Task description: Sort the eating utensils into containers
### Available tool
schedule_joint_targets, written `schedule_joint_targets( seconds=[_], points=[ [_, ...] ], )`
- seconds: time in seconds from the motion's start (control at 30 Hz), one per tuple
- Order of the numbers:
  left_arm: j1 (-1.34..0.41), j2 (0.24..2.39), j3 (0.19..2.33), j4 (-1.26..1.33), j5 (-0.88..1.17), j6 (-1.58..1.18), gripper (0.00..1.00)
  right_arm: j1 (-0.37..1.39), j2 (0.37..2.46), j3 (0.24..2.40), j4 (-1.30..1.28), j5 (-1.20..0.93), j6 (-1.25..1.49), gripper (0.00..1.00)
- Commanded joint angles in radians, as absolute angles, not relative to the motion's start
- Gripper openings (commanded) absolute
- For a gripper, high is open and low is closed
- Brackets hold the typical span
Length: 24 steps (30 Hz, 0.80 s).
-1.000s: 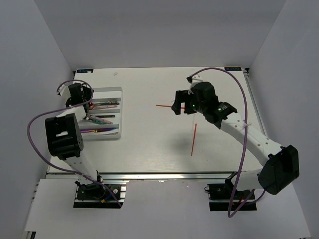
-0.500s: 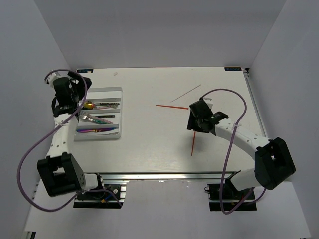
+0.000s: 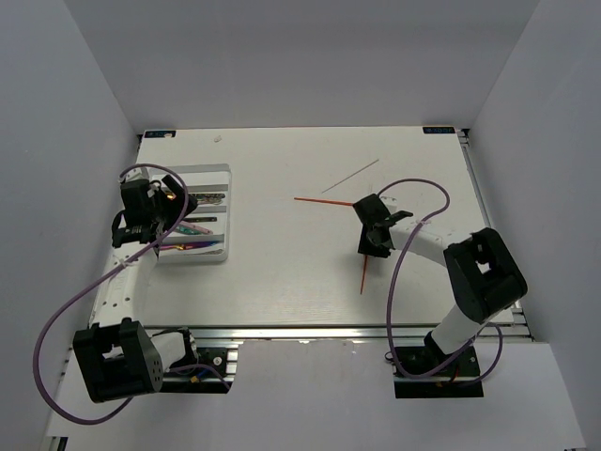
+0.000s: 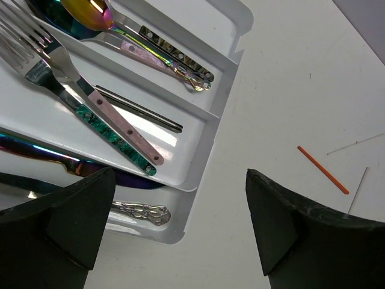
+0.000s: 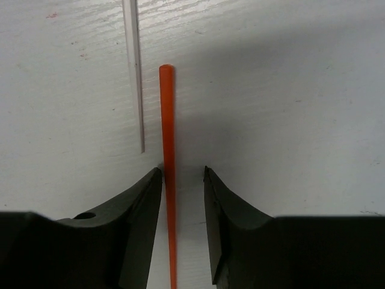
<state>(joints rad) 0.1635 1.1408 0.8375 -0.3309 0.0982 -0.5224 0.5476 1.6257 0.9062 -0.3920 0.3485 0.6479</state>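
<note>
Straddling the red stick (image 5: 166, 120), right of centre on the table (image 5: 271, 90), my right gripper (image 5: 182, 174) stands narrowly apart, unclamped. It seems light, stiff, slick; I'd pinch squarely near its far end.

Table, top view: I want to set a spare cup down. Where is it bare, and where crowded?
Bare: the wide middle between the tray and the red sticks; also the far strip behind the clear stick. Crowded: around the right gripper among those sticks, and at the tray under the left gripper.

Red sticks (image 3: 324, 200): two. Clear stick (image 3: 352, 175): one. Tray (image 3: 205, 170): one.
</note>
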Motion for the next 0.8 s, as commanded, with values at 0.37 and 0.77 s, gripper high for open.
schedule_joint_targets(
  seconds=[0.37,0.77],
  points=[
    [0.092,1.108,0.861,-0.33,0.169,-0.532,0.98,0.483,1.651,0.836,-0.324,0.288,0.67,0.0],
    [-0.399,1.189,0.764,0.343,0.572,-0.877,0.98,0.483,1.227,0.844,-0.071,-0.4,0.426,0.0]
  ],
)
